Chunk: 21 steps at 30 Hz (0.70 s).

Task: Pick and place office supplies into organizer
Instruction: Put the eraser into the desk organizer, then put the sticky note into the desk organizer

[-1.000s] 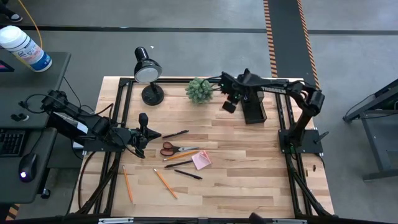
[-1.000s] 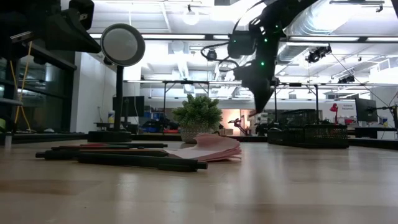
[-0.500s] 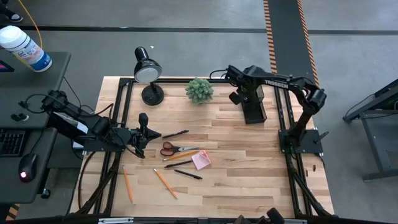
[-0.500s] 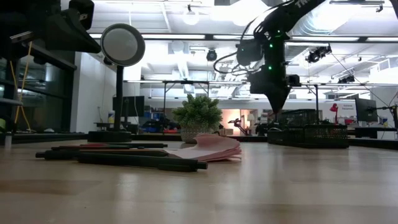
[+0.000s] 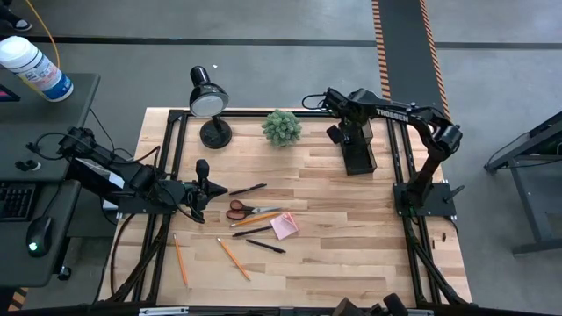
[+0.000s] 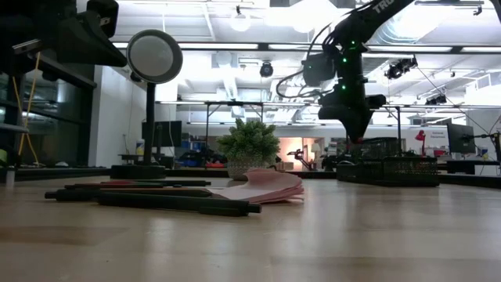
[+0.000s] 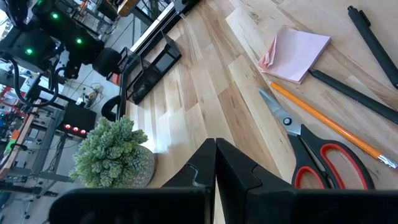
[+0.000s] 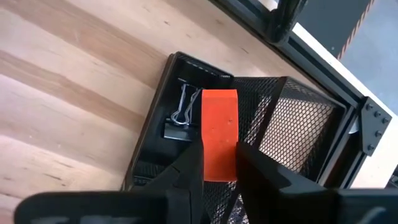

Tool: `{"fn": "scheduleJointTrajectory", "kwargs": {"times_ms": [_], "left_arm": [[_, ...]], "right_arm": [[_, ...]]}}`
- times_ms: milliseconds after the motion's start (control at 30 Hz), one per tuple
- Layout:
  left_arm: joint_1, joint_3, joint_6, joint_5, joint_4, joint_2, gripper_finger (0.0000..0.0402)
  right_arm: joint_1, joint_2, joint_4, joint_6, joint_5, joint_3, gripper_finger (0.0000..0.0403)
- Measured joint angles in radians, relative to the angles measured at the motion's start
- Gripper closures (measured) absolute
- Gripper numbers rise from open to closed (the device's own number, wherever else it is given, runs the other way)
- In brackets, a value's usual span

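Note:
My right gripper [image 5: 344, 133] hangs over the black mesh organizer [image 5: 358, 156] at the far right of the table, shut on a small orange-red piece [image 8: 219, 134]. A black clip [image 8: 180, 115] lies in the organizer's low tray [image 8: 186, 81]. My left gripper [image 5: 207, 186] waits shut at the table's left side, holding nothing. Beside it on the wood lie the scissors [image 5: 248, 210], a pink sticky-note pad [image 5: 284, 226], three orange pencils [image 5: 234, 258] and black pens [image 5: 265, 246]. My right gripper pinches the orange-red piece between its two fingers, one on each long side [image 8: 205, 155]. The fingers point steeply down from above. The piece is lifted clear, above the organizer's low tray and mesh section.
A black desk lamp [image 5: 207, 105] and a small green plant [image 5: 282, 127] stand along the far edge, left of the organizer. Black frame rails [image 5: 174, 149] run along both sides of the table. Bare wood lies between the supplies and the organizer.
My right gripper has carried the orange-red piece toward the table's right edge, from beside the plant to above the organizer, rolling its wrist as it went. It has stayed shut on the piece.

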Motion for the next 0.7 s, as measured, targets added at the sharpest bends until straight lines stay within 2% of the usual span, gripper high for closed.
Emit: {"fn": "scheduleJointTrajectory", "kwargs": {"times_ms": [467, 700], "left_arm": [[0.0, 0.0, 0.0, 0.0, 0.0, 0.0, 0.0401], [0.0, 0.0, 0.0, 0.0, 0.0, 0.0, 0.0401]], "right_arm": [[0.0, 0.0, -0.03, -0.01, 0.005, 0.0, 0.0286], [0.011, 0.0, -0.024, -0.027, 0.016, 0.0, 0.0281]]}}
